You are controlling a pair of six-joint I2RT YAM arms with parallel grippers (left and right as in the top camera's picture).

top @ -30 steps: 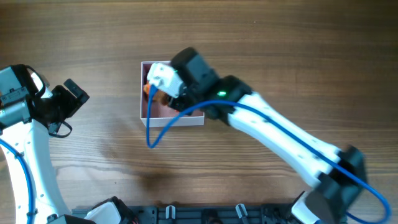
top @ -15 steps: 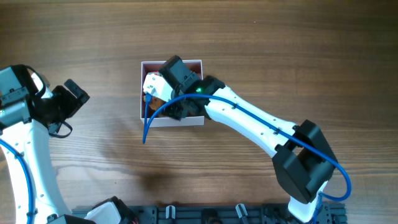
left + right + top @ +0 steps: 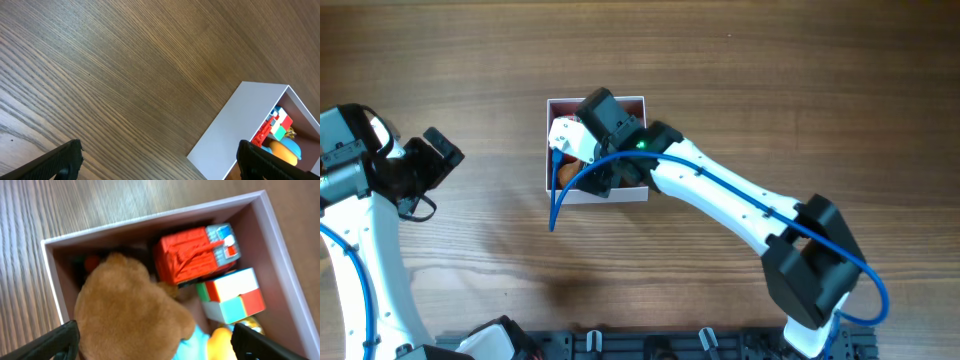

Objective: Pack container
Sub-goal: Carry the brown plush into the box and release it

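Overhead view: container (image 3: 620, 99) sitting left of frame centre on table (image 3: 790, 60). Right gripper (image 3: 157, 342) hanging over it, jaws spread wide, gripping nothing. Brown plush (image 3: 130, 310), red brick toy (image 3: 192, 255), colour cube (image 3: 232, 295) lying inside. Left gripper (image 3: 162, 160) hanging at left edge, released, empty.

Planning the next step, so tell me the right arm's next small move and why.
Probably close the right gripper on the brown plush toy in the container. Its fingers stand wide apart, and the brown plush toy lies inside between them, beside the orange block toy and the coloured cube. It looks loose, and closing the fingers should take hold of it.
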